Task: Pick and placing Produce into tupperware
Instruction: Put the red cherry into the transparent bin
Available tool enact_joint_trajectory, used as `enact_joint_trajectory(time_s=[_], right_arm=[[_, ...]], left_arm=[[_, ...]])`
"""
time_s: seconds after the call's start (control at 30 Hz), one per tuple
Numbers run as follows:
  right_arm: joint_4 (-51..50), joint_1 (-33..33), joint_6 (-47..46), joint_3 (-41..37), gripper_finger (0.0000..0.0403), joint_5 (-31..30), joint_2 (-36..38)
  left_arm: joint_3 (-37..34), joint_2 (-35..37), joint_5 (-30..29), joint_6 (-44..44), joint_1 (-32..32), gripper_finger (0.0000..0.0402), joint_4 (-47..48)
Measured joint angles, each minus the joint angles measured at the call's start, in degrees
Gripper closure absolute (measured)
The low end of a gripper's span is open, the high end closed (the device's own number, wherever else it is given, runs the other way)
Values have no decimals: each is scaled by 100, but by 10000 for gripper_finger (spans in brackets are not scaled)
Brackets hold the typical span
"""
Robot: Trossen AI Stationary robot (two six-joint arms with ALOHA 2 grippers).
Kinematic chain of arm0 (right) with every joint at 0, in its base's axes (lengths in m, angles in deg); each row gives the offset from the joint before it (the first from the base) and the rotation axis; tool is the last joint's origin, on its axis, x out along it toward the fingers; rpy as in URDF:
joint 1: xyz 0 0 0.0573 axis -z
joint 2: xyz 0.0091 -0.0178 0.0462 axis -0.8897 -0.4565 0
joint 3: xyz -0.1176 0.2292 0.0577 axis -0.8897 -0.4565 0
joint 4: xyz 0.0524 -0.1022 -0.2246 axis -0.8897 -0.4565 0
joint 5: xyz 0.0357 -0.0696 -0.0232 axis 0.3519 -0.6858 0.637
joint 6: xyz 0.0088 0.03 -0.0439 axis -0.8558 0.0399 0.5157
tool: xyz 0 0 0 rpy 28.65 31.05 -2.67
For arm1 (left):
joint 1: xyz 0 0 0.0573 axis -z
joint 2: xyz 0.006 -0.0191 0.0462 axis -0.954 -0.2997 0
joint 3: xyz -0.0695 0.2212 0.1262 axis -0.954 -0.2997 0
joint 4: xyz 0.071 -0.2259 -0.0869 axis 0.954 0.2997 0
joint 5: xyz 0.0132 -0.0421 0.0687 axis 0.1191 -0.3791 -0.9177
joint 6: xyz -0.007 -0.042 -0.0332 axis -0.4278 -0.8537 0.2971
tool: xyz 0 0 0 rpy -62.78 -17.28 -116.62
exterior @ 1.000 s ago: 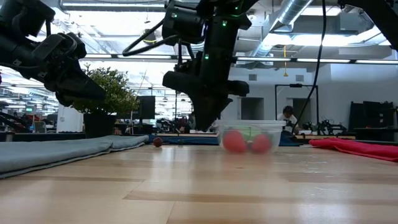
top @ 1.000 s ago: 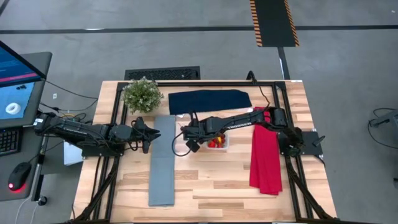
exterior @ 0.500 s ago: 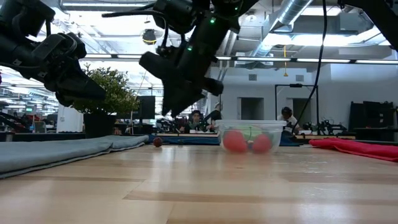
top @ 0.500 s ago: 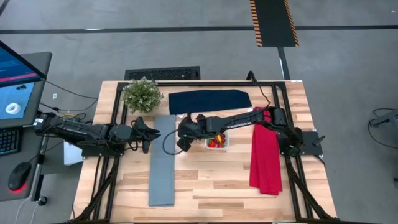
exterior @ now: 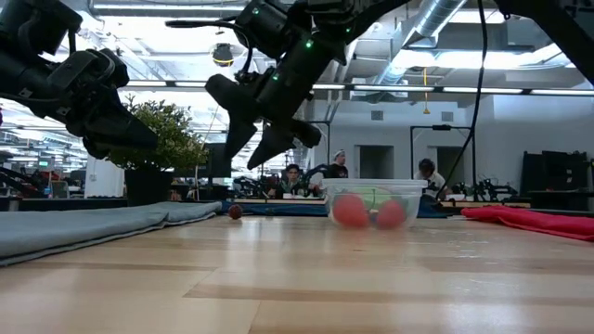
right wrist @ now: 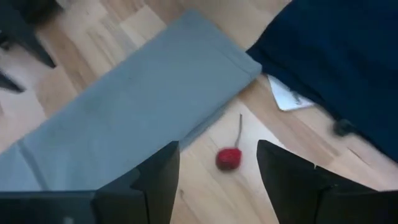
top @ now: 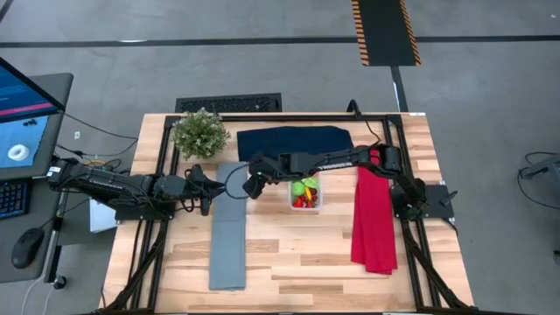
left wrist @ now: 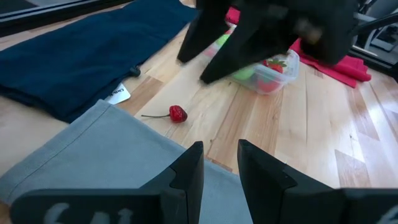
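Right claw (right wrist: pixel 214 180) hovers wide open and empty above a cherry (right wrist: pixel 227 158) beside the grey cloth (right wrist: pixel 137 106).

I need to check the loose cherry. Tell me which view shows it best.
The right wrist view: the cherry lies centred beyond the open right gripper, stem visible. The left wrist view shows it farther off; the low view, a dot; the high view hides it.

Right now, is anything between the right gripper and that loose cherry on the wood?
Nothing visible. The right gripper hangs open above the cherry, which lies on bare wood between the grey cloth and navy cloth.
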Motion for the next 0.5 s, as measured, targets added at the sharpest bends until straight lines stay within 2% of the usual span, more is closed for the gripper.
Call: enact_joint_trajectory(time_s=[0.17, 0.33, 0.43, 0.5], right_arm=[[-301, 2, 38, -13, 163, 13, -95], [-837, 2, 407, 32, 163, 43, 164], [-1631, -30, 498, 132, 165, 44, 450], [-1729, -97, 502, 200, 167, 35, 633]], left_arm=[[-2, 1, -28, 56, 1, 314, -147], [-4, 1, -120, 388, -7, 314, -797], [-3, -5, 232, 547, -78, 314, -1196], [4, -22, 440, 567, -180, 314, -1275]])
